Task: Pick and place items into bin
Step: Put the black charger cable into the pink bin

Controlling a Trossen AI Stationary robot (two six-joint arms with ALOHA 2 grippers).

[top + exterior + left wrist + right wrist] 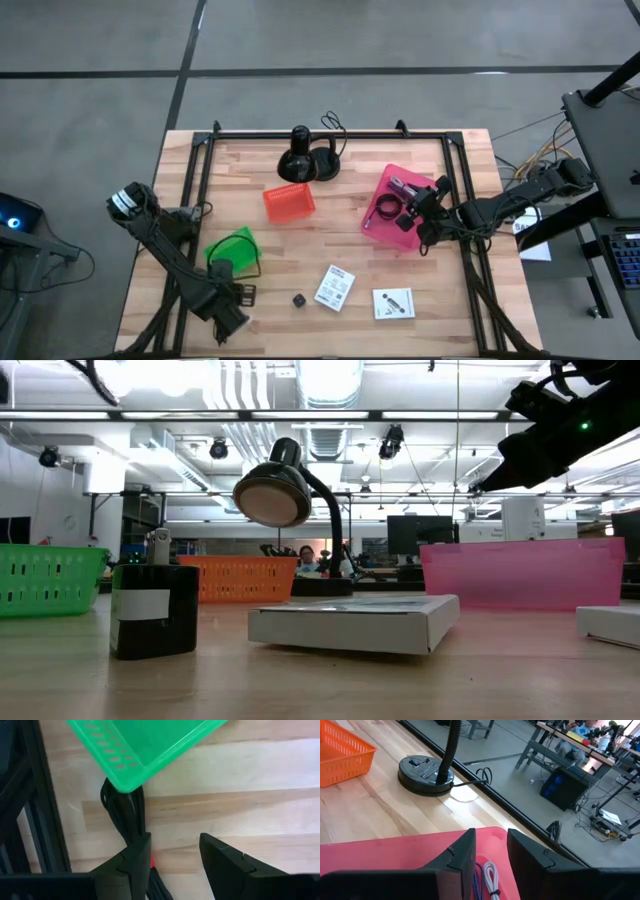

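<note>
Two white printed cards (334,287) (393,302) and a tiny black cube (298,299) lie flat on the table's near part. The cube (150,610) and one card (350,622) also show in the low view. The pink bin (380,228) holds a black coiled cable (385,210) and a purple strap (479,877). My right gripper (491,845) hovers open above that bin, holding nothing. My left gripper (175,857) is open and low over the table, at the near side of a green bin (145,745). A black cord bundle (122,807) runs from under that bin past one finger. My left gripper's one finger (137,860) overlaps the black cord bundle (131,827) in the picture. I cannot tell whether it touches the bundle, and nothing lies between the two fingers. My right gripper touches nothing.
An orange bin (288,202) sits at the table's middle. A black round-based lamp (305,155) with its cord stands near the far edge. Black frame rails (195,200) run along the table's left, right and far sides. Bare wood lies between the cards and the bins.
</note>
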